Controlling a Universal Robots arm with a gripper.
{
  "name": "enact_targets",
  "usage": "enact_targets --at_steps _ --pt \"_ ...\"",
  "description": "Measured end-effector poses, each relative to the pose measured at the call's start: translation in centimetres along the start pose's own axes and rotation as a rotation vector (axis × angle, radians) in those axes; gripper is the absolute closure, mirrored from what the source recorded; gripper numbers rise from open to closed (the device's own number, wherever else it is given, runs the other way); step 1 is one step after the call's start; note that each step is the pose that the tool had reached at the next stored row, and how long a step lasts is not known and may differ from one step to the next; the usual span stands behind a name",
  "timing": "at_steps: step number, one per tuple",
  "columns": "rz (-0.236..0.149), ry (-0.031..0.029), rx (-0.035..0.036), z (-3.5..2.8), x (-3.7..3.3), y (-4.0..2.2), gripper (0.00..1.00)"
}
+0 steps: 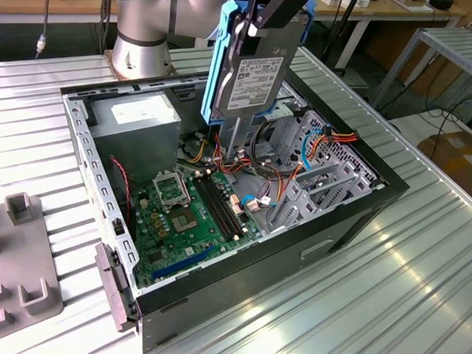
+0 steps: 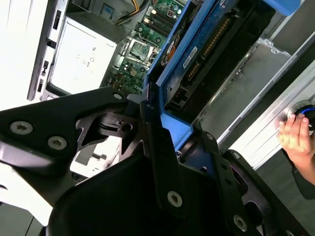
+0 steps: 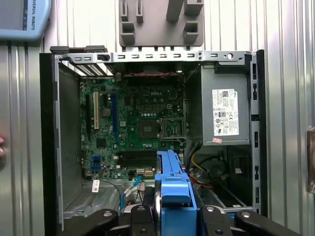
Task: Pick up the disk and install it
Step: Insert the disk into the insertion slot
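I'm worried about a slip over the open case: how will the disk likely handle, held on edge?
Probably rigid: the disk hangs upright from the claw without sagging. Its metal body suggests weight for its size. The grip seems to sit on blue plastic rails, so a jolt might shift it.

Disk over open computer case

The arm rises from its base, its hand clamped on the top edge of the upright disk.
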State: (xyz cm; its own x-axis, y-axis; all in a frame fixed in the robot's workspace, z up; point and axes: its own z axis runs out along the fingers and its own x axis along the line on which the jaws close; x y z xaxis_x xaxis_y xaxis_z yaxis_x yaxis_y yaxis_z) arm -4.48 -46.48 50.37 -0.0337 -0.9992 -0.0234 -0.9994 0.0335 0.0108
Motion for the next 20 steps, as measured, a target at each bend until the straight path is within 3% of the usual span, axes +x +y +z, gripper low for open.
enact_targets --at_steps 9,20 --pt "0.0 0.0001 -0.0001 -0.03 1.36 -0.21 0.63" --pt "0.0 0.0001 -0.0001 -0.06 2.25 -0.84 0.63"
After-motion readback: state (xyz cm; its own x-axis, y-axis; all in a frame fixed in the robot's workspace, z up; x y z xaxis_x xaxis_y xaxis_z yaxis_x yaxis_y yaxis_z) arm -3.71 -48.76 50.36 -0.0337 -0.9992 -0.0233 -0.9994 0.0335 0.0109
